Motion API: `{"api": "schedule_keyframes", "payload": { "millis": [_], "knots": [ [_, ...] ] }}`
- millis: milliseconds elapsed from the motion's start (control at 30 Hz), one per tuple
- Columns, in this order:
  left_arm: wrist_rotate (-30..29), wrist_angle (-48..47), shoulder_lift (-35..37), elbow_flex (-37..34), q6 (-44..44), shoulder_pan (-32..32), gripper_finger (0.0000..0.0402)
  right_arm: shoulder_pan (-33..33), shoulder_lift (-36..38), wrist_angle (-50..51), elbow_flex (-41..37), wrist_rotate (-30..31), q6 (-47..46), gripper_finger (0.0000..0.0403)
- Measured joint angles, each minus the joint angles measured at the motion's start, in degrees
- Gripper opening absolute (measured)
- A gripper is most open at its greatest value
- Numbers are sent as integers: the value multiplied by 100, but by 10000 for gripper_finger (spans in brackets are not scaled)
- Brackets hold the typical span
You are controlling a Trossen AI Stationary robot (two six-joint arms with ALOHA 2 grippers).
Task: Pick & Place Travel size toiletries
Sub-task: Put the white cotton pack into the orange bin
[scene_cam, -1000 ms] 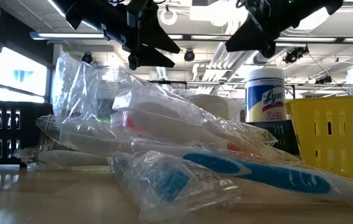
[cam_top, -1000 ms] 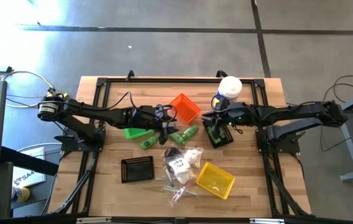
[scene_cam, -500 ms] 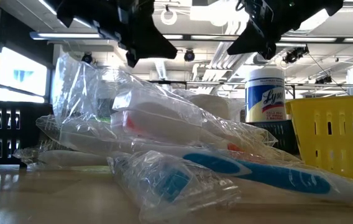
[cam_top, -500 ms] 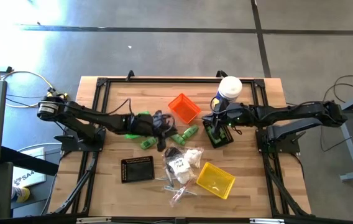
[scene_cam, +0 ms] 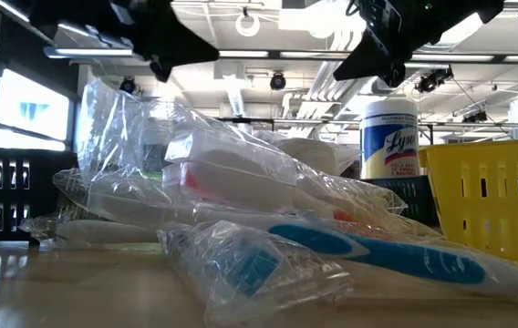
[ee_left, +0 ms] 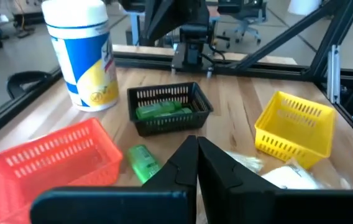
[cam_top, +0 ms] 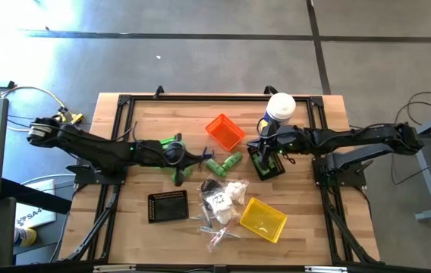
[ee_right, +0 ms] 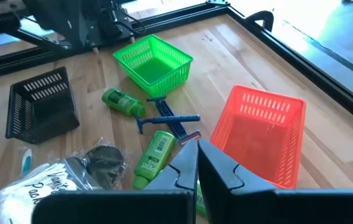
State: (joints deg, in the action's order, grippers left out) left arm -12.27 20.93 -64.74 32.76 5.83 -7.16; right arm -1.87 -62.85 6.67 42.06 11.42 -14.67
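Mid-table: green bottles (cam_top: 224, 162) lie beside the orange bin (cam_top: 225, 131).
Pile: wrapped toothbrushes (scene_cam: 350, 241) by yellow bin (cam_top: 263, 219).
Left gripper (ee_left: 196, 163): clenched, empty, near green bin (ee_right: 153, 63).
Right gripper (ee_right: 197, 163): clenched, empty, over black basket (ee_left: 169, 108).

High view: directly overhead, covering the whole table (cam_top: 124, 235). Low view: at tabletop level, very near wrapped toothbrushes (scene_cam: 368, 246), facing the room. Wrist views face each other across the table centre; both show the orange bin (ee_left: 46, 158) (ee_right: 260, 134).
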Motion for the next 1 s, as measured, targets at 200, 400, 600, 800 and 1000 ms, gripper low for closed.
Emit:
{"api": "schedule_keyframes", "payload": {
  "millis": [200,400,600,800,1000],
  "knots": [
    [71,631,510,-919,0,0,1,0,0,-10,0,4,143,3],
    [96,981,991,-1563,-157,0,0,0,0,-6,0,15,200,3],
    [94,992,1465,-1934,-313,0,0,0,0,-4,0,17,295,3],
    [96,969,1979,-2196,-959,2,0,0,0,-6,0,61,297,3],
    [350,868,2395,-2280,-706,2,0,0,2,-376,0,-16,296,3]
  ]
}}
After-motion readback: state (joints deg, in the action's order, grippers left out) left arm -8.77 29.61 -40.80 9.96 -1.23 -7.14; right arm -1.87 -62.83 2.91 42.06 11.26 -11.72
